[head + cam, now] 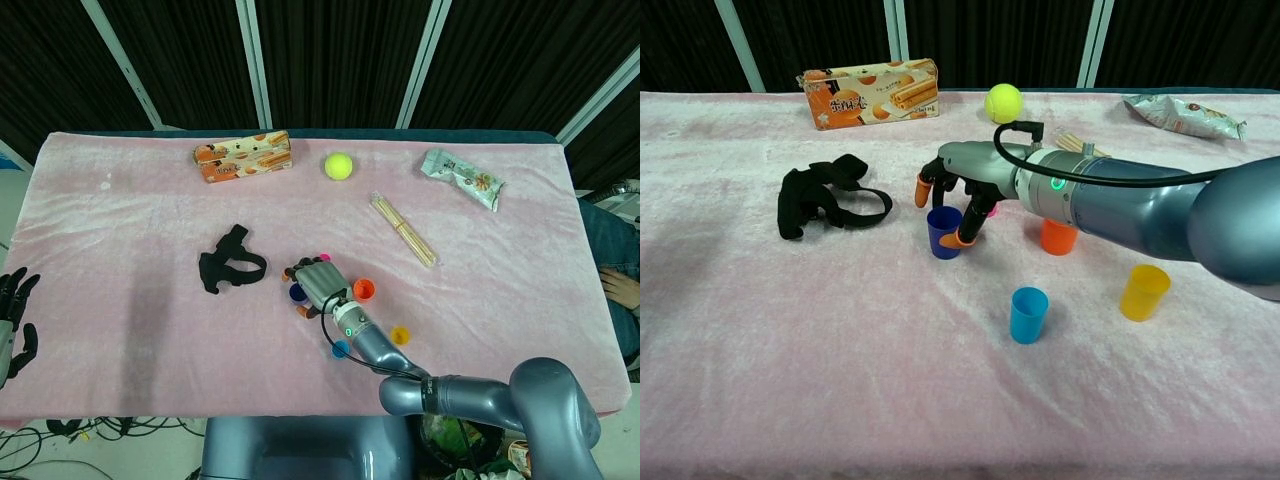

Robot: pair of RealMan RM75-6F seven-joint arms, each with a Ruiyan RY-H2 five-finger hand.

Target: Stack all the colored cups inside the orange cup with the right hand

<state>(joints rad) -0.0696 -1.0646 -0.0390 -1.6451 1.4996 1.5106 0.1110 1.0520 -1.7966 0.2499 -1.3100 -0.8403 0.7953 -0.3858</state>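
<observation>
The orange cup (pixel 1059 237) (pixel 364 290) stands upright just right of my right hand (pixel 965 190) (pixel 320 285). That hand hovers over the dark blue cup (pixel 943 232) (pixel 297 293): the thumb touches the cup's right side and the other fingers (pixel 923 190) curl down above its rim. The cup still stands on the cloth. A pink cup (pixel 992 212) (pixel 324 258) is mostly hidden behind the hand. Closer to me stand a light blue cup (pixel 1028 314) (pixel 340 349) and a yellow cup (pixel 1143 292) (pixel 400 335). My left hand (pixel 12 320) hangs open above the table's left end.
A black strap (pixel 825 195) lies left of the blue cup. Along the far side are a snack box (pixel 870 92), a tennis ball (pixel 1004 102), a bundle of sticks (pixel 403 229) and a snack packet (pixel 1185 115).
</observation>
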